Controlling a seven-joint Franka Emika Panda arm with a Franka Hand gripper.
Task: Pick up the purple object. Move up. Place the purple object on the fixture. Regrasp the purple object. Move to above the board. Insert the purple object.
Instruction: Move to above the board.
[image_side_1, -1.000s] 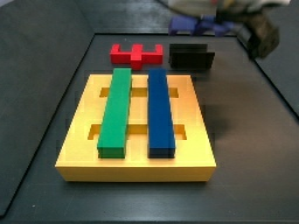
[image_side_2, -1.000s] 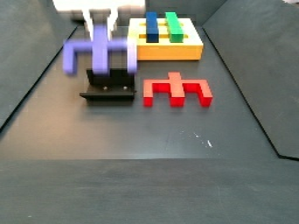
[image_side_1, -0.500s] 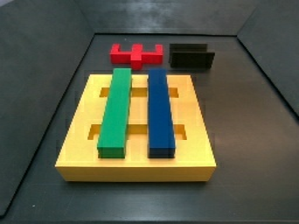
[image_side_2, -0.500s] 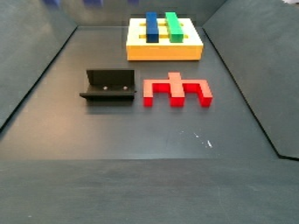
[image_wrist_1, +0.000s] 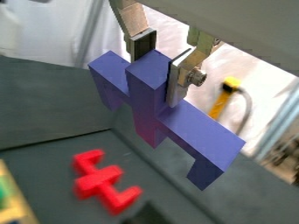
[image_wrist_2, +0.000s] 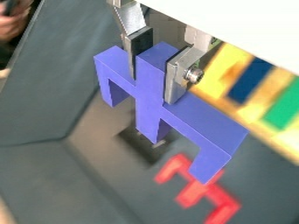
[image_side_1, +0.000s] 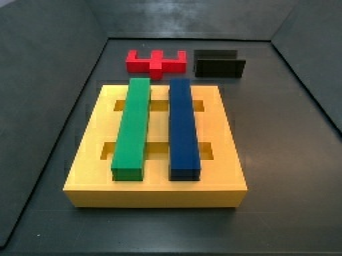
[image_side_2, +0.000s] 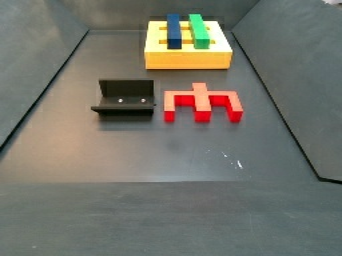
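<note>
The gripper (image_wrist_1: 163, 59) hangs high above the floor, out of sight in both side views, its silver fingers (image_wrist_2: 177, 72) closed tight on the central stem of the purple object (image_wrist_1: 158, 109), which dangles with its notched arms pointing down. In a wrist view the fixture (image_wrist_2: 149, 147) sits on the floor directly beneath the held piece, with the red notched block (image_wrist_2: 198, 188) just beside it. On the floor, the fixture (image_side_2: 124, 98) stands empty, nothing resting between its raised walls. The board (image_side_1: 156, 150) lies well apart from the fixture, a green bar (image_side_1: 130, 125) and a blue bar (image_side_1: 182, 127) seated side by side in its slots.
</note>
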